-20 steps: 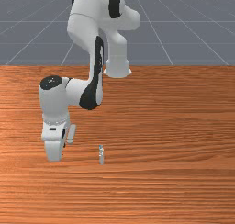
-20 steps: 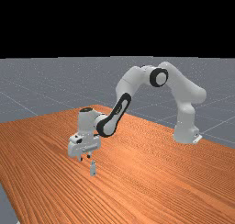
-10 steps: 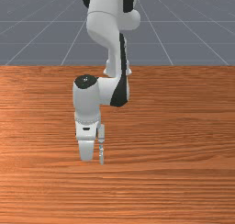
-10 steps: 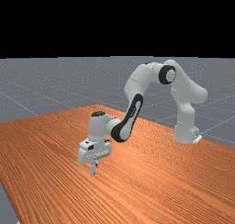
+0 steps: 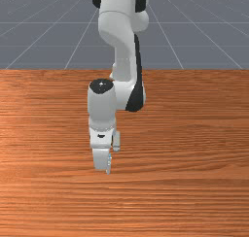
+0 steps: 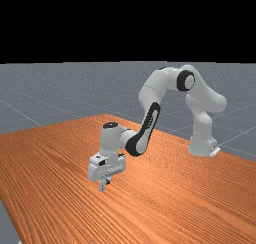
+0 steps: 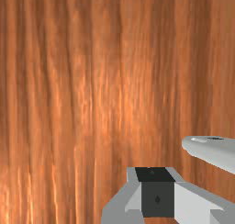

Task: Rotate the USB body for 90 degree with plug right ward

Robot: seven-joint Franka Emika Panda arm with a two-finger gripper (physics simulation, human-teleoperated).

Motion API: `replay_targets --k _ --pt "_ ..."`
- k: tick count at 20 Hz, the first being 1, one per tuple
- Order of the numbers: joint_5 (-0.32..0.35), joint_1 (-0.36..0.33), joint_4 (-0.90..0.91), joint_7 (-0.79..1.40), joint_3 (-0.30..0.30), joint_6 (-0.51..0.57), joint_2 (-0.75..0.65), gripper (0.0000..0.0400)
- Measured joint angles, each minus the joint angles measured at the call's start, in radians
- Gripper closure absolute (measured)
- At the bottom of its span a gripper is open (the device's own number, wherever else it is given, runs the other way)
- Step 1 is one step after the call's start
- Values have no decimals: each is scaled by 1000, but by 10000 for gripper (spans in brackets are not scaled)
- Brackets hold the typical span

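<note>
Lining up for a grasp, I judge: gripper (image 6: 106, 181) just beside the upright USB body (image 6: 101, 186), jaws' state can't be told; next, settle a grip on it, then a quarter turn; orange-brown table (image 6: 55, 188) beneath it, grey floor (image 6: 50, 95) well beyond.

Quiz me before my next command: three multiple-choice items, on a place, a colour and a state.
1. In the far view, the USB body is where from the arm's base?
A. Toward the view's left
B. Toward its right
C. Directly above

2. In the wrist view, its colour?
A. Red
B. Black
C. Light grey

3. The claw points:
A. Up
B. Down
C. Level

1 A: the base is well to the far view's right.
2 C: its rounded side shows light grey.
3 B: in the far view it hangs tabletop-ward.
</note>
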Motion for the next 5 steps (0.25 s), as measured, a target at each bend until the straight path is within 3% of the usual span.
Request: replay_targets --k 5 --pt "-2 7 -7 -4 5 9 -4 400"
